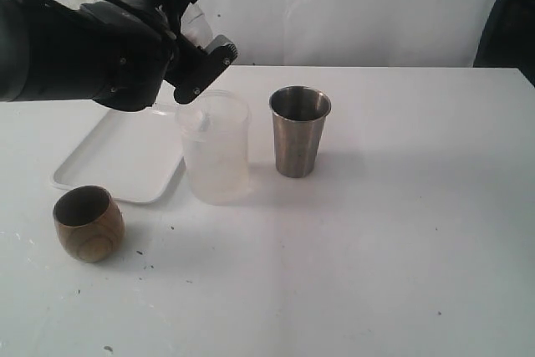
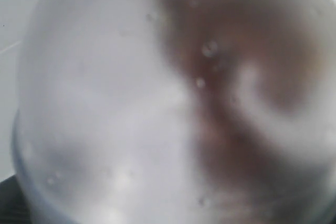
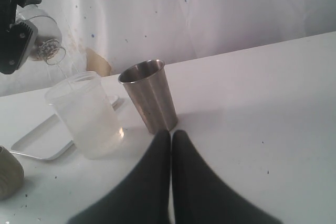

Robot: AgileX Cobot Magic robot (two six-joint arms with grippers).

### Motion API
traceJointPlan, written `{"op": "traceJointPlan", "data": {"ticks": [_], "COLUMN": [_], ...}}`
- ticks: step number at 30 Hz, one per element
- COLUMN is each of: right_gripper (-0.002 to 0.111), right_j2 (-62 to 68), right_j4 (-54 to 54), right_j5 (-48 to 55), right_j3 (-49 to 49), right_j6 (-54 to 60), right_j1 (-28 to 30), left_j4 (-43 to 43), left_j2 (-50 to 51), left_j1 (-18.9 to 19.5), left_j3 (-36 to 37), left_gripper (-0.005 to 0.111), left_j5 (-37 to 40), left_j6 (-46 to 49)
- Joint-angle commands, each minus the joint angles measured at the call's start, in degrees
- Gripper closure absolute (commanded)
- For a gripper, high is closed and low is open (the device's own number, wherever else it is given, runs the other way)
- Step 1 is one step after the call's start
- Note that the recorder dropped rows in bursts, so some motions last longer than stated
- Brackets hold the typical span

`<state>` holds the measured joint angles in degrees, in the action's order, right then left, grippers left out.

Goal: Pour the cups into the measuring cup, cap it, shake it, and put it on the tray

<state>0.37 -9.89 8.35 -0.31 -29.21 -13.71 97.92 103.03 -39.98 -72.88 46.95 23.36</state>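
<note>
The left jaws are clamped wide around a tilted clear container, at 11 o'clock above the frosted cup. The steel tumbler sits at its 3, the wooden cup at 8 and the tray at 9. Left wrist: only that container's blurry clear wall. Right wrist: the right jaws are pinched together, empty, over the desk.

You're looking at 1 wooden cup, 1 steel tumbler, 1 frosted measuring cup, 1 clear container and 1 white tray, so 5 things total.
</note>
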Motion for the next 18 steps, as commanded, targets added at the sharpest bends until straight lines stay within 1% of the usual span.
{"op": "traceJointPlan", "data": {"ticks": [1, 7, 13, 15, 16, 17, 18], "right_gripper": [0.108, 0.108, 0.108, 0.108, 0.108, 0.108, 0.108], "right_j2": [-0.37, -0.37, -0.37, -0.37, -0.37, -0.37, -0.37], "right_j4": [-0.17, -0.17, -0.17, -0.17, -0.17, -0.17, -0.17], "right_j5": [-0.72, -0.72, -0.83, -0.83, -0.83, -0.83, -0.83], "right_j3": [0.31, 0.31, 0.31, 0.31, 0.31, 0.31, 0.31], "right_j6": [0.01, 0.01, 0.01, 0.01, 0.01, 0.01, 0.01], "right_j1": [-0.1, -0.1, -0.1, -0.1, -0.1, -0.1, -0.1], "left_j4": [2.02, 2.02, 2.02, 2.02, 2.02, 2.02, 2.02], "left_j2": [-0.61, -0.61, -0.61, -0.61, -0.61, -0.61, -0.61], "left_j1": [-0.17, -0.17, -0.17, -0.17, -0.17, -0.17, -0.17], "left_j3": [-0.54, -0.54, -0.54, -0.54, -0.54, -0.54, -0.54], "left_gripper": [0.107, 0.107, 0.107, 0.107, 0.107, 0.107, 0.107], "left_j5": [0.94, 1.53, 3.92, 5.52, 7.77, 9.6, 13.14], "left_j6": [-0.05, -1.5, -6.2, -13.14, -20.61, -24.78, -32.29]}}
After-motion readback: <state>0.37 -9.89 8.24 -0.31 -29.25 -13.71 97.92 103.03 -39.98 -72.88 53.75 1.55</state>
